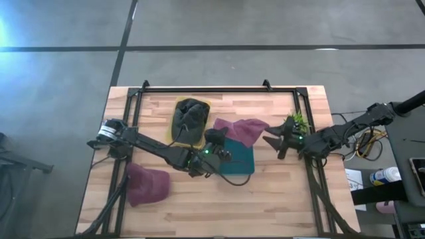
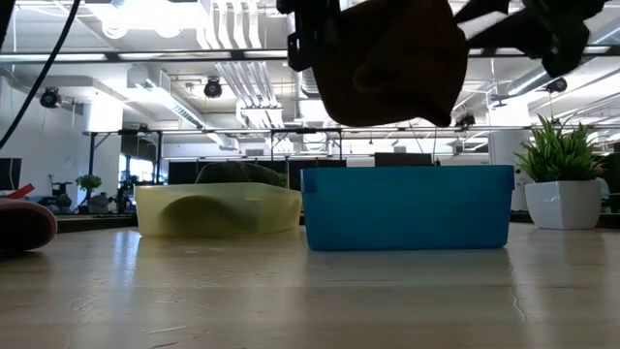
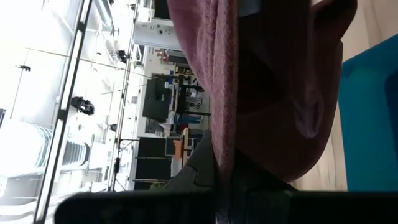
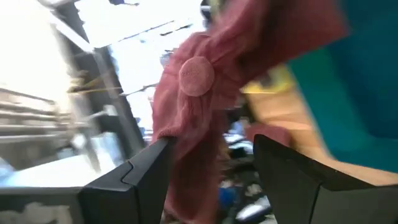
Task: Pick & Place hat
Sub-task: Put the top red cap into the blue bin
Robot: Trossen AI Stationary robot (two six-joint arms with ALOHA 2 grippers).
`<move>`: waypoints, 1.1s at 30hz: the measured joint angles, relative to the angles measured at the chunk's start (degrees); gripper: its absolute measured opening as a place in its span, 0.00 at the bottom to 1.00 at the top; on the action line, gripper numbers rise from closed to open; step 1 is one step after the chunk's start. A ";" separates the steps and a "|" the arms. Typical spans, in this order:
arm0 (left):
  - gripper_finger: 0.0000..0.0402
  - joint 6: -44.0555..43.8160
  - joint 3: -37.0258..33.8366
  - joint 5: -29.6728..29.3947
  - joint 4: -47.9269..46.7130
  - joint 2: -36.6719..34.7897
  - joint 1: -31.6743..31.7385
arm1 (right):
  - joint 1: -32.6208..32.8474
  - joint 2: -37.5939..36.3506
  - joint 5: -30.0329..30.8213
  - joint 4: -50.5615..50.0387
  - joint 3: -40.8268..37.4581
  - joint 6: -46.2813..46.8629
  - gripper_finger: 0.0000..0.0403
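1. Currently held aloft: maroon cap point(image 1: 243, 130), pinched by the left gripper point(image 1: 214, 141), jaws clenched on its fabric, hanging above the teal bin point(image 1: 240, 161) at table centre.
2. Seen in the low view: cap point(image 2: 392, 60) sagging well clear of the teal bin point(image 2: 407, 206), not touching its rim.
3. Waiting at about 3 o'clock from the cap: right gripper point(image 1: 273, 141), jaws spread and empty, pointed toward the crown; top button point(image 4: 196, 76) visible just beyond its fingers point(image 4: 134, 177).
4. Also on the table: second maroon hat point(image 1: 147, 184) at 7 o'clock, dark hat in the yellow bin point(image 1: 191, 119) at 11 o'clock, small potted plant point(image 1: 297, 122) near the right arm.
5. Handling, as a judgement: light, soft, floppy cloth; likely to fold and swing, no risk of breakage, little slip against rubber pads.
6. Best hold, probably: stiffer brim or a thick seam by the button, not loose crown cloth, which may bunch and drape over the bin wall on release.
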 joint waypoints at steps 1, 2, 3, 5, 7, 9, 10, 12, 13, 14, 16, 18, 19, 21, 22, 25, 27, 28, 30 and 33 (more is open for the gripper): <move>0.01 -0.30 0.00 -0.02 0.00 0.00 0.00 | 0.00 -0.04 0.92 1.27 0.00 -1.10 0.54; 0.01 -0.42 -0.02 -0.02 0.00 0.00 0.00 | 0.00 -0.04 1.21 2.10 0.00 -1.85 0.54; 0.01 -0.60 -0.17 -0.05 0.02 0.00 0.00 | 0.00 -0.03 1.42 2.09 0.09 -2.38 0.54; 0.01 -0.99 -0.82 -0.38 0.23 0.00 0.19 | 0.00 0.00 1.59 1.55 0.20 -2.88 0.54; 0.01 -1.56 -1.43 -0.59 0.10 0.00 0.41 | -0.06 -0.04 2.12 1.71 0.14 -2.79 0.54; 0.01 -2.13 -1.91 -0.71 -0.07 0.00 0.66 | -0.09 -0.01 2.49 1.65 -0.51 -1.92 0.54; 0.01 -2.57 -1.99 -1.04 -0.06 0.00 0.81 | -0.06 0.03 2.92 1.55 -0.81 -1.68 0.54; 0.01 -3.29 -2.34 -1.51 0.01 0.00 1.07 | -0.10 0.04 3.66 1.60 -1.26 -1.61 0.54; 0.01 -3.43 -2.56 -1.57 0.28 0.00 1.19 | -0.26 0.00 3.85 1.63 -1.50 -1.40 0.54; 0.01 -3.65 -2.72 -1.70 0.61 0.02 1.32 | -0.51 0.01 3.90 1.69 -1.74 -1.06 0.54; 0.01 -3.82 -2.82 -1.78 0.87 0.02 1.47 | -0.81 0.09 3.90 1.62 -2.35 -0.43 0.54; 0.01 -3.88 -2.76 -1.87 1.44 0.02 1.53 | -1.01 0.09 3.91 1.56 -2.68 -0.16 0.54; 0.02 -3.86 -2.71 -1.92 1.77 0.02 1.53 | -1.33 0.09 3.90 1.66 -2.79 0.29 0.54; 0.02 -3.86 -2.71 -1.82 2.82 0.02 1.51 | -1.95 0.07 3.88 1.63 -3.17 0.64 0.54; 0.02 -3.80 -2.71 -1.68 3.13 0.02 1.51 | -2.44 0.08 3.85 1.63 -3.32 0.70 0.54; 0.02 -3.37 -2.71 -0.71 3.96 0.02 1.51 | -3.95 0.07 3.64 1.68 -3.71 0.87 0.54; 0.01 -3.36 -2.71 0.18 3.91 0.02 1.44 | -5.14 0.07 3.12 1.72 -4.17 0.92 0.54; 0.01 -3.35 -2.74 0.35 3.87 0.02 1.41 | -5.59 0.09 3.03 1.77 -4.33 0.91 0.54; 0.01 -3.35 -2.78 0.50 3.87 0.02 1.38 | -6.31 0.05 2.97 2.12 -4.37 0.65 0.54; 0.01 -3.33 -2.80 1.43 3.85 0.02 1.38 | -7.49 0.03 1.07 2.18 -4.40 0.64 0.54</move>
